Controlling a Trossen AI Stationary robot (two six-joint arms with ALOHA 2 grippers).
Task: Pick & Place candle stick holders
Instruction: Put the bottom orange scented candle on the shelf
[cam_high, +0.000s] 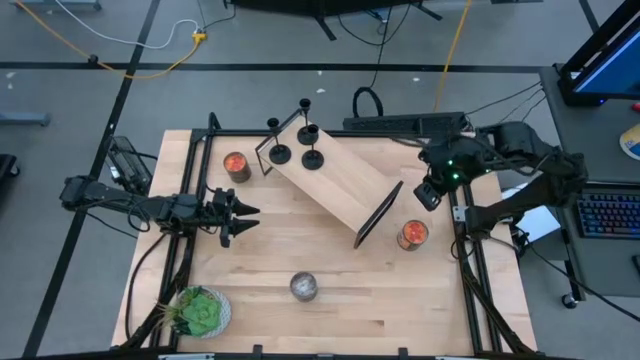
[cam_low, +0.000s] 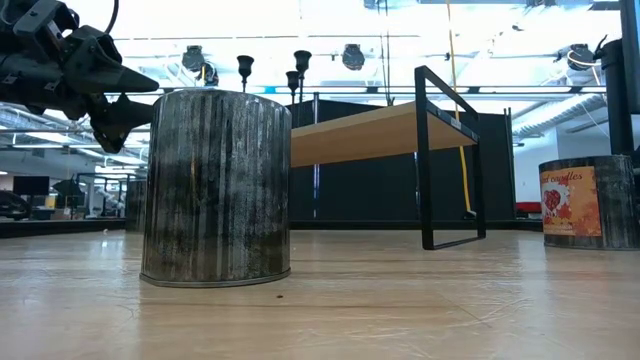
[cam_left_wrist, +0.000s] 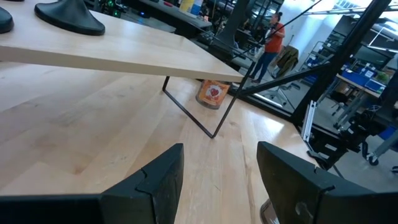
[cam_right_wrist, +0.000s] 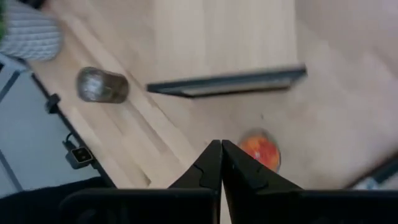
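Three black candle stick holders (cam_high: 300, 148) stand by their round bases on the far-left end of a wooden shelf (cam_high: 340, 180) with black frame legs. The shelf lies slantwise across the table. In the low view their stems and cups (cam_low: 296, 68) rise above the shelf. Holder bases show in the left wrist view. My left gripper (cam_high: 248, 215) (cam_left_wrist: 221, 180) waits open and level at the table's left side, nothing between its fingers. My right gripper (cam_high: 430, 195) (cam_right_wrist: 221, 152) is shut and slants down high over the table's right edge, above an orange jar.
An orange jar (cam_high: 412, 234) stands at the right by the shelf's leg (cam_right_wrist: 227, 83), and another (cam_high: 236, 165) at the far left. A silver jar (cam_high: 304, 287) sits near the front edge, a potted plant (cam_high: 200, 312) at the front-left corner. A person (cam_left_wrist: 272, 40) stands far off in the room.
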